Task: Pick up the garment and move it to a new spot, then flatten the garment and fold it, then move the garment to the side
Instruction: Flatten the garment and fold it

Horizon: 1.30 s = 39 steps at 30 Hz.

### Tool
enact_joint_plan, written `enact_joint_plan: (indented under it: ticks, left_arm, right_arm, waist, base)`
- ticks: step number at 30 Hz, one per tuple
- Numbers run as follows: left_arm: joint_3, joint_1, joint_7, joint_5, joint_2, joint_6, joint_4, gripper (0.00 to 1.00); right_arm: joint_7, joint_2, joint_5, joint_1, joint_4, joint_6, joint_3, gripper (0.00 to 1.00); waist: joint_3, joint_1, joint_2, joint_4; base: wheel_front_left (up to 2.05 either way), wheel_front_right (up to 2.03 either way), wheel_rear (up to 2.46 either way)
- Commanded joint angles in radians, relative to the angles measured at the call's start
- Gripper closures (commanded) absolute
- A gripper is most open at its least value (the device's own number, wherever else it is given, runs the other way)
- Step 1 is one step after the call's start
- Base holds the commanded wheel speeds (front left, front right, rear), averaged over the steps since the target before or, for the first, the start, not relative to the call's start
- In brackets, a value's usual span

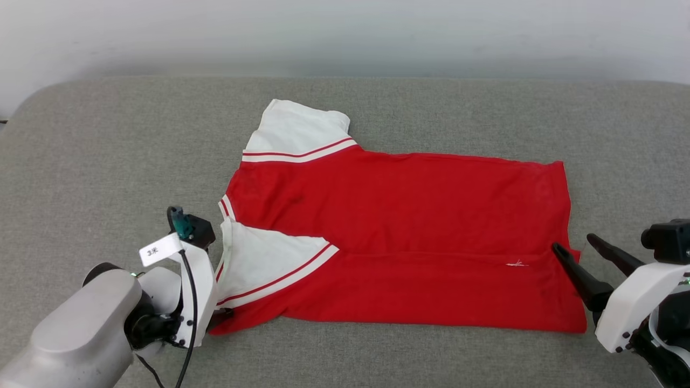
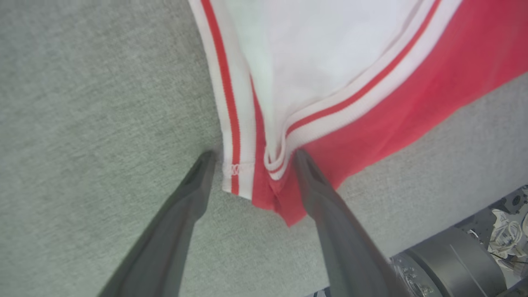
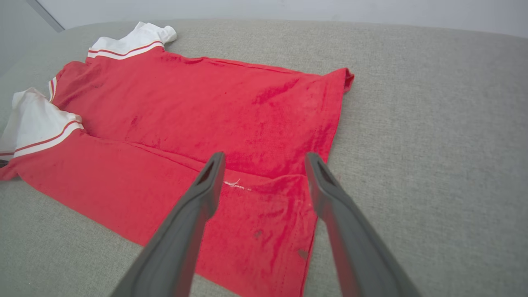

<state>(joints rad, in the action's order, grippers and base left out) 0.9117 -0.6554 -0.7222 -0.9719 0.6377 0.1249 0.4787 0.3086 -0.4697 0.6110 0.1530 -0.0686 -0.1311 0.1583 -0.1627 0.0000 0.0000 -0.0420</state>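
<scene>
The garment (image 1: 399, 215) lies spread on the grey padded surface, its red body running left to right and its white striped sleeves at the left. Its near long edge is folded over onto the body, with the near sleeve (image 1: 264, 264) on top. My left gripper (image 1: 218, 318) is open at the garment's near left corner. In the left wrist view its fingers (image 2: 253, 154) straddle the striped sleeve hem and the red corner (image 2: 284, 206). My right gripper (image 1: 574, 242) is open at the right hem. In the right wrist view it (image 3: 265, 156) hovers over the folded hem (image 3: 268, 206).
The grey padded surface (image 1: 108, 161) extends well beyond the garment on every side, with rounded far corners and a pale wall (image 1: 345, 32) behind. In the left wrist view, part of the robot's base and some cables (image 2: 453, 255) show past the surface's near edge.
</scene>
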Motion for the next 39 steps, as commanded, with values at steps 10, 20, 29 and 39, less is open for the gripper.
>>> enact_joint_plan:
  ticks: [10, 20, 29, 39]
  left_arm:
    - [0.082, 0.063, 0.024, -0.022, -0.047, 0.003, 0.062, 1.0]
    - [0.07, 0.015, 0.162, -0.02, 0.01, 0.004, -0.012, 1.0]
    - [0.079, -0.006, 0.219, 0.002, 0.033, 0.004, -0.091, 1.0]
    - [0.085, -0.031, 0.238, 0.02, 0.015, 0.004, -0.113, 1.0]
  right_arm:
    - [-0.006, -0.012, 0.002, 0.034, -0.008, 0.001, 0.0, 0.0]
    - [0.123, -0.12, 0.001, 0.072, 0.045, 0.001, -0.011, 0.0]
    - [0.425, -0.238, 0.087, 0.109, 0.083, 0.001, 0.037, 0.0]
    - [0.545, -0.207, 0.109, 0.079, -0.041, 0.001, 0.081, 0.0]
  waist:
    - [-0.022, 0.0, 0.0, 0.011]
    - [0.025, 0.0, 0.0, -0.012]
    - [0.042, 0.0, 0.0, -0.036]
    - [0.011, 0.0, 0.0, -0.062]
  base:
    - [0.0, 0.0, 0.0]
    - [0.0, 0.0, 0.0]
    - [0.0, 0.0, 0.0]
    - [0.0, 0.0, 0.0]
